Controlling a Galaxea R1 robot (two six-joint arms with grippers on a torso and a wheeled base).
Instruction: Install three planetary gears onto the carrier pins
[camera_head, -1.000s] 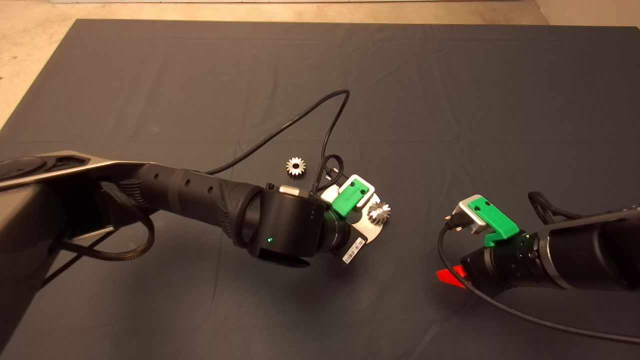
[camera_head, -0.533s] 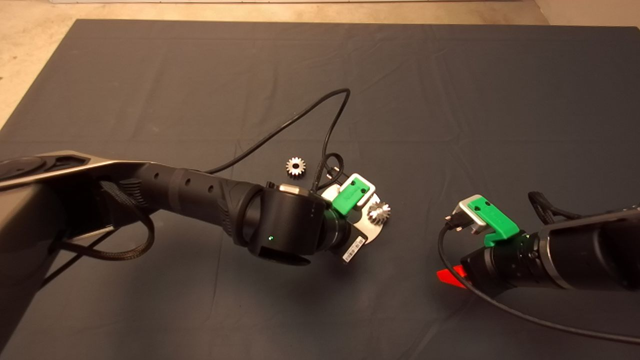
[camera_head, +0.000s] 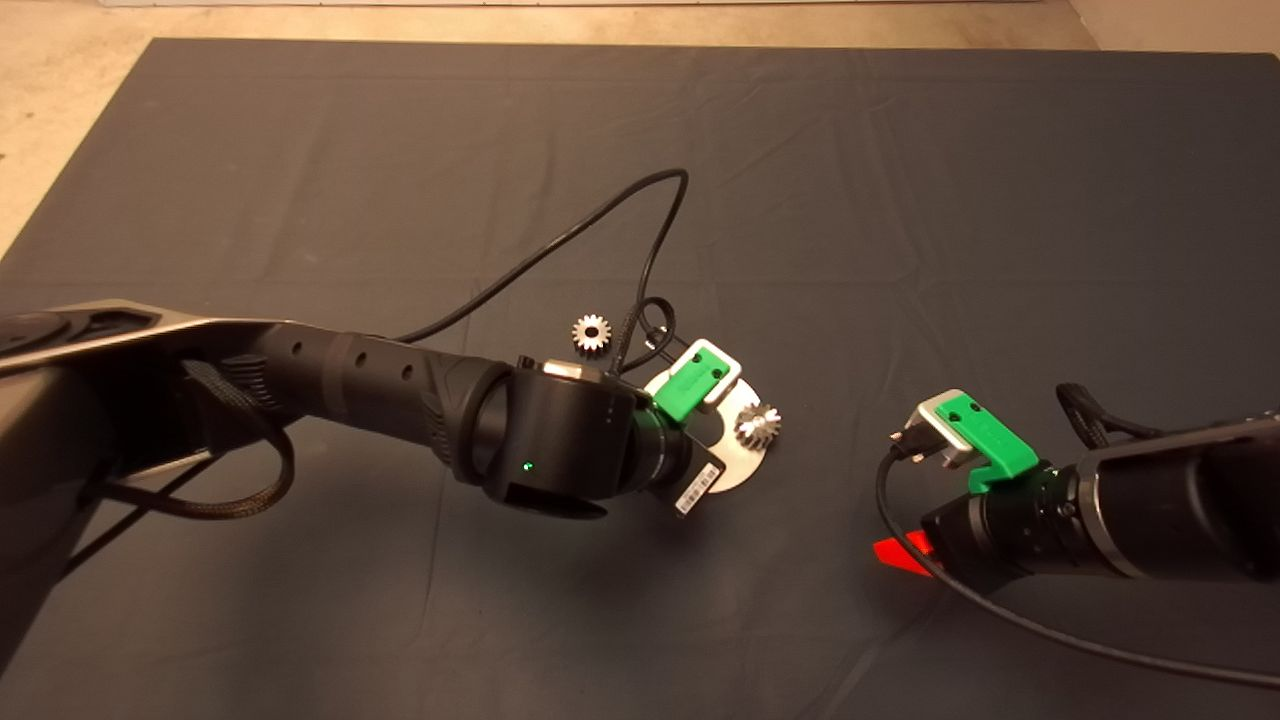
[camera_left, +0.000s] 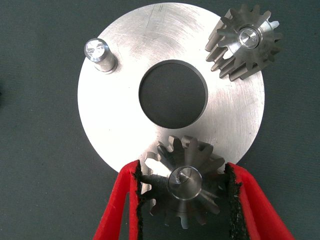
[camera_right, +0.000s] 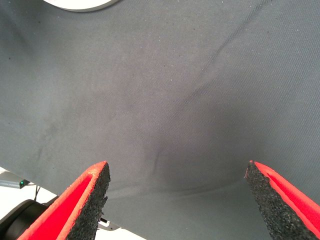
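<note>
Second gear is held above its pin, jaws still flanking it

The left gripper hangs right over the carrier disc, its jaws set either side of a planetary gear held above a pin at the disc's rim, pin tip showing through the bore; pads look in contact with the teeth. Another gear is already seated on its pin across the centre hole. One bare pin stands free on the disc. The last loose gear lies flat on the tabletop just beyond the disc, nearer the left arm. The right gripper waits well off to the disc's side, jaws wide apart.
</note>
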